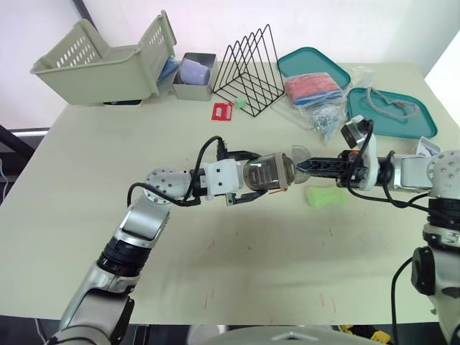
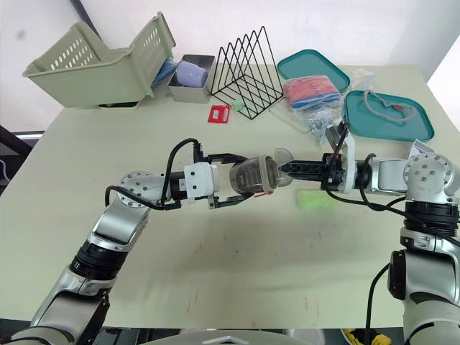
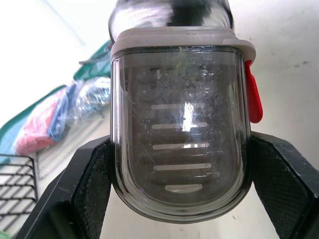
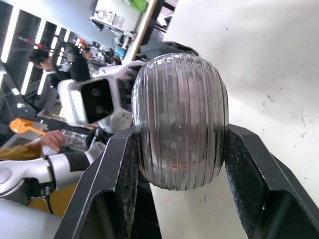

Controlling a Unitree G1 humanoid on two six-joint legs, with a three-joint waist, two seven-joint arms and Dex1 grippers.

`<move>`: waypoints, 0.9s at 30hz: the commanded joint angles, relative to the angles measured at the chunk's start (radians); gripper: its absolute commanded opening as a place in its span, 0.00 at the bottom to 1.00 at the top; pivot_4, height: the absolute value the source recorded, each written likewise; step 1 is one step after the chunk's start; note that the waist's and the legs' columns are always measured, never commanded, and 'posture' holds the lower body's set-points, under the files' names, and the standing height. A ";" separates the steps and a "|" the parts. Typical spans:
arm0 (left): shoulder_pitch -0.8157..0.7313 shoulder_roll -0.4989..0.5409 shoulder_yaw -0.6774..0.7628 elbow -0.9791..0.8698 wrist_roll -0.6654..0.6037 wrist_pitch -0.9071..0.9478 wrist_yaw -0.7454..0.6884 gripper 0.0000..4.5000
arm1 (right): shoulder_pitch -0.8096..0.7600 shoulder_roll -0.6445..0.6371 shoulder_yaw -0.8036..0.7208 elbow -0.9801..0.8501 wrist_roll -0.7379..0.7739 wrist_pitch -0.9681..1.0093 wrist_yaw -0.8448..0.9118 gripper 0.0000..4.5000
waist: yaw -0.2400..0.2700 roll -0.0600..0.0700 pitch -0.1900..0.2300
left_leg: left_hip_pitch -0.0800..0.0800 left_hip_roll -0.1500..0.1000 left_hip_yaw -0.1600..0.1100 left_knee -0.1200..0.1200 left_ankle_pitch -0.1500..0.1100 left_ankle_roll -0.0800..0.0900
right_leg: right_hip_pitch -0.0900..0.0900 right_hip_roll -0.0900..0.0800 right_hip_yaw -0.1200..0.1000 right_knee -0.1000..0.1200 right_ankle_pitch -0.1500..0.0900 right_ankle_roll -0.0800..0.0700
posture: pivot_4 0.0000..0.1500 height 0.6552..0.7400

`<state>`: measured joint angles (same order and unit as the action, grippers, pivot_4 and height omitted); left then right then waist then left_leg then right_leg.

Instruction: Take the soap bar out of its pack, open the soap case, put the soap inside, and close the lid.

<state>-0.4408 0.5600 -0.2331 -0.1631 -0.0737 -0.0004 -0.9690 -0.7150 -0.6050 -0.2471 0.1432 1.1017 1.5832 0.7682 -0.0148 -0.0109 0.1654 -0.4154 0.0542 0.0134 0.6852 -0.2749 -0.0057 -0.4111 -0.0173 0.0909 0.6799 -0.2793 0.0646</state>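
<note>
Left claw (image 1: 248, 176): closed across the soap case (image 3: 179, 149), one finger on each flank. The case is held off the table (image 1: 251, 273) with its mouth turned toward my other claw, so that side can work it. The red latch (image 3: 253, 97) sits just beside one finger.

Right claw (image 1: 305, 167): clamped on the ribbed lid (image 4: 179, 119), straight ahead of the left claw's tips, to pull it from the body. Whether the seam has parted, I cannot tell.

Soap bar (image 1: 325, 196): bare and green, on the table just below the right claw. I judge it ready for loading next.

Smoky-grey soap case (image 1: 267, 172), green soap (image 1: 325, 196)
</note>
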 commanded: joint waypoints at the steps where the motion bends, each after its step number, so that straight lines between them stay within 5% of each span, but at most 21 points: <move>1: 0.003 0.006 0.016 -0.037 -0.028 0.032 -0.001 0.83 | 0.013 -0.071 -0.028 0.018 -0.047 -0.047 0.008 0.43 | 0.002 0.000 0.000 | 0.000 0.000 0.000 0.000 0.000 0.000 | 0.000 0.000 0.000 0.000 0.000 0.000 | 1.00 1.00; 12: 0.016 0.029 0.018 -0.053 -0.053 0.105 -0.018 0.83 | -0.028 -0.423 0.171 0.298 -0.516 -0.465 0.049 0.43 | -0.005 0.000 0.000 | 0.001 0.000 0.001 -0.001 0.000 0.000 | 0.000 0.000 0.001 -0.001 0.000 0.000 | 1.00 1.00; 27: 0.017 0.014 0.010 -0.051 -0.045 0.108 -0.005 0.83 | -0.132 -0.265 0.227 0.488 -0.738 -0.599 0.012 0.43 | 0.001 0.000 0.000 | 0.001 0.000 0.002 -0.001 0.000 0.000 | 0.000 0.000 0.002 -0.001 0.000 0.000 | 1.00 1.00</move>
<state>-0.4230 0.5752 -0.2369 -0.1685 -0.1125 0.1192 -0.9822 -0.8288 -0.8660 -0.0101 0.6321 0.3742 1.0052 0.7777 -0.0136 -0.0106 0.1655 -0.4148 0.0539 0.0156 0.6842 -0.2750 -0.0058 -0.4115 -0.0176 0.0928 0.6784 -0.2793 0.0647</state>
